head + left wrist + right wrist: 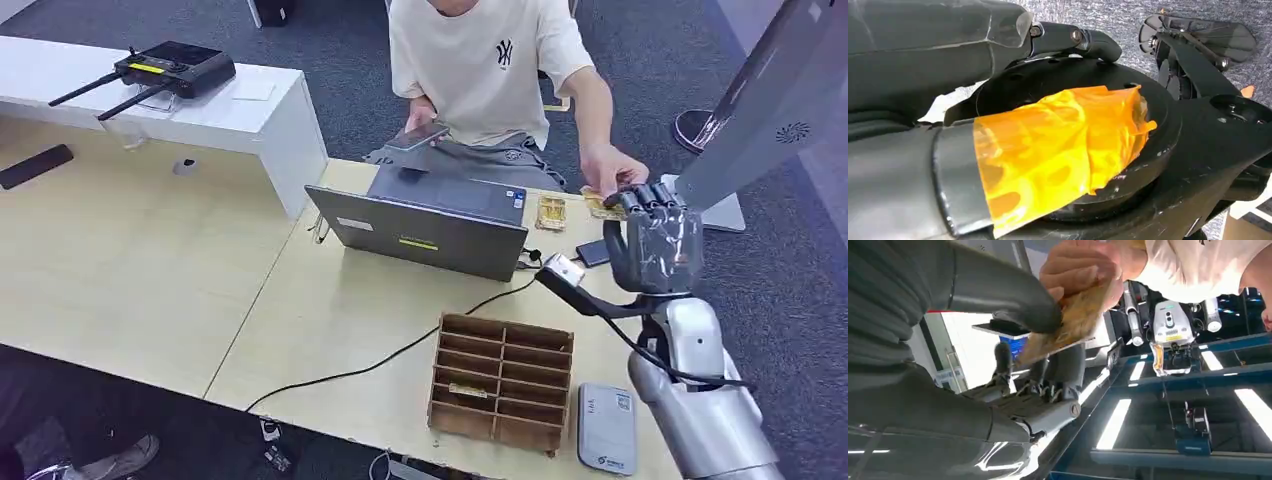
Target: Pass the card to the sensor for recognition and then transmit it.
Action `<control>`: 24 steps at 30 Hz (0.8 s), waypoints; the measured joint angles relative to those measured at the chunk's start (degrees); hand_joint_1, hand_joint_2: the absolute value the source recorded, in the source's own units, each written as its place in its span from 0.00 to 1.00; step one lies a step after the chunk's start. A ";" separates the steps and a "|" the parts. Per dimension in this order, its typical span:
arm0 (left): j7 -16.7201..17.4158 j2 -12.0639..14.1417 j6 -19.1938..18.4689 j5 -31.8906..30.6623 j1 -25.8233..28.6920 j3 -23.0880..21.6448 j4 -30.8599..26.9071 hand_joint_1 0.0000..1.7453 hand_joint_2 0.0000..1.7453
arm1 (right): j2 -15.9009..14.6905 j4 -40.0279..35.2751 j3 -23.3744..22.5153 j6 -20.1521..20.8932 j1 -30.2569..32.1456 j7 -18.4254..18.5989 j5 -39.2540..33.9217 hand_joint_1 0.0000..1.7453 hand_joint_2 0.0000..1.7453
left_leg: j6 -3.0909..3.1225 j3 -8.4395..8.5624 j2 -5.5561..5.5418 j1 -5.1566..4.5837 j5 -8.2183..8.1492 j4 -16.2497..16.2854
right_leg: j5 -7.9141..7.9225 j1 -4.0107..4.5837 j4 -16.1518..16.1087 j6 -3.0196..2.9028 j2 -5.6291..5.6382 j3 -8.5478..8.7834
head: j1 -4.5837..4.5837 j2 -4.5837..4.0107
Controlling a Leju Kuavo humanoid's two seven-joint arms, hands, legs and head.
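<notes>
Right hand [652, 235], grey with dark fingers, pinches a flat tan card [1075, 320] at the desk's [330, 320] far right edge; a person's hand [610, 168] grips it too.

One laptop [430, 225] on the counter [130, 270], one wooden rack [500, 382], one grey reader [606, 428]. Three cards: one lying flat [551, 212], one [603, 206] at the person's hand [612, 170], one in the rack. One person [490, 70], one phone [417, 137]. One remote controller on the white shelf [255, 115] (two antennas). One robot hand [655, 235] up.
</notes>
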 joint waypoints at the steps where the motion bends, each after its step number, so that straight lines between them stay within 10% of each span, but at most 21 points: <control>1: 0.00 0.06 0.07 0.00 0.02 0.00 -0.13 0.00 0.00 | 0.00 0.09 0.07 0.00 0.00 0.02 -0.13 0.99 1.00 | 0.00 0.00 0.00 0.00 0.00 0.00 | 0.00 0.00 0.00 0.00 0.00 0.00 | 0.00 0.00; 8: 0.00 0.26 0.26 0.02 0.11 0.00 -0.57 0.00 0.00 | 0.00 0.33 0.33 0.07 0.01 -0.20 -1.01 0.99 1.00 | 0.00 0.00 0.00 0.00 0.00 0.00 | 0.00 0.00 0.00 0.00 0.00 0.00 | 0.00 0.00; 9: 0.00 0.26 0.26 0.07 0.12 0.00 -0.61 0.00 1.00 | 0.00 0.33 0.35 0.09 0.01 -0.20 -1.14 1.00 1.00 | 0.00 0.00 0.00 0.00 0.00 0.00 | 0.00 0.00 0.00 0.00 0.00 0.00 | 0.00 0.00; 24: -0.33 0.83 0.63 0.61 0.09 0.00 -1.07 0.00 1.00 | 0.17 0.26 0.42 0.35 0.12 -1.18 -4.48 1.00 1.00 | 0.00 0.00 -0.04 0.00 0.01 0.00 | 0.00 0.00 0.00 0.00 -0.01 0.00 | 0.00 0.00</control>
